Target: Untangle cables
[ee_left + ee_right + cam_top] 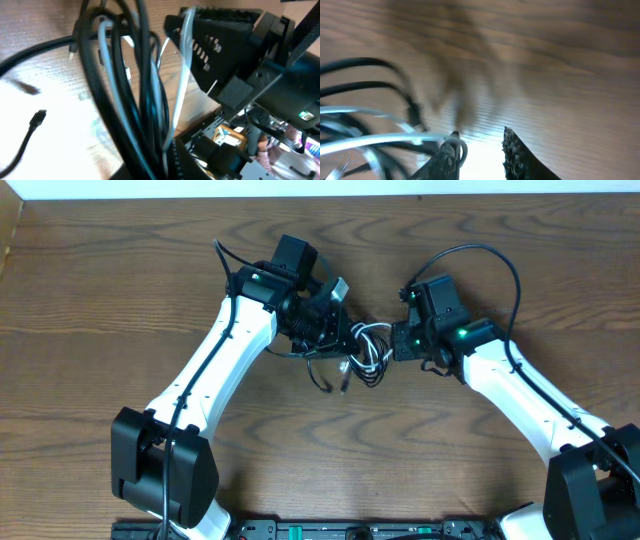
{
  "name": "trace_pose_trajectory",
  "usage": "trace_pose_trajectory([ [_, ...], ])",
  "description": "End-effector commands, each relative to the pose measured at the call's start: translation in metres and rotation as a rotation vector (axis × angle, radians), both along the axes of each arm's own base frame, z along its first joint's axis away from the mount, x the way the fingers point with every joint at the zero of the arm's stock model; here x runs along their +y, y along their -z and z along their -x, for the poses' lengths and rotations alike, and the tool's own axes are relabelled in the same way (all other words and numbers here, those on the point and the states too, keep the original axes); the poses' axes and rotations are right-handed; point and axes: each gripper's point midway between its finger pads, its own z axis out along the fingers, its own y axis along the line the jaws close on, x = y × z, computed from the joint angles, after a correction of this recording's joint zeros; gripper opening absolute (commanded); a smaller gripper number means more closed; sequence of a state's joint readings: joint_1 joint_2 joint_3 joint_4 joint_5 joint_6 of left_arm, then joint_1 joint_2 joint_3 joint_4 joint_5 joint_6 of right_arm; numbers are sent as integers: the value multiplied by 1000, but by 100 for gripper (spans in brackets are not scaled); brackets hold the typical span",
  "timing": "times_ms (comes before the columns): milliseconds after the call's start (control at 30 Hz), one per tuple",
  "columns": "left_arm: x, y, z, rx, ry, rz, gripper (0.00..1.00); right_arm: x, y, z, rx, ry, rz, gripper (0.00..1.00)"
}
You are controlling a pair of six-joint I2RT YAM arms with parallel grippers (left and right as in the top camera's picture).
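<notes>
Where the two arms meet over the middle of the wooden table, the cables sit as a small knot of black and white cords between the two grippers. Seen from overhead, the knot is a little longer from near to far than from left to right. A couple of loose black tails hang off its near side and point toward the near edge.

The left gripper is at the left end of the knot. From its wrist, the cords run lengthways as a tight bundle. They fan out at the far end and draw together at the gripper's ribbed finger, where they look pinched. One thin black cord lies apart on the left, its small plug pointing far and slightly right.

The right gripper is at the right end of the knot. From its wrist, its two fingers stand apart with bare table showing between them. White and black strands come in across the picture from the left. One white strand curls in a small loop right at the tip of the left finger. This picture is blurred, so I cannot tell whether the strand touches the finger.
</notes>
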State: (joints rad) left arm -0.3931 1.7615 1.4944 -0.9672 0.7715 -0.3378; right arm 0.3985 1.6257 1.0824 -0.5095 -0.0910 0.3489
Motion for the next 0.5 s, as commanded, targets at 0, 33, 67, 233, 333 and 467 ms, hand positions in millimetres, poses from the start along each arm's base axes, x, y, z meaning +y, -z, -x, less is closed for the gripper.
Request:
trace_pose_trajectory([
  [0, 0, -6, 3, -9, 5, 9, 22, -31, 4, -5, 10, 162, 69, 22],
  [33, 0, -6, 3, -9, 4, 9, 25, -36, 5, -4, 20, 191, 76, 22],
  [67, 0, -6, 3, -10, 5, 9, 28, -43, 6, -3, 31, 227, 86, 22],
  [233, 0, -6, 3, -11, 5, 8, 29, -58, 9, -2, 59, 282, 93, 22],
  [333, 1, -5, 2, -21, 8, 0, 29, -59, 10, -1, 68, 279, 85, 22],
  [467, 11, 5, -5, -64, 1, -79, 29, -56, 10, 1, 81, 262, 68, 27],
])
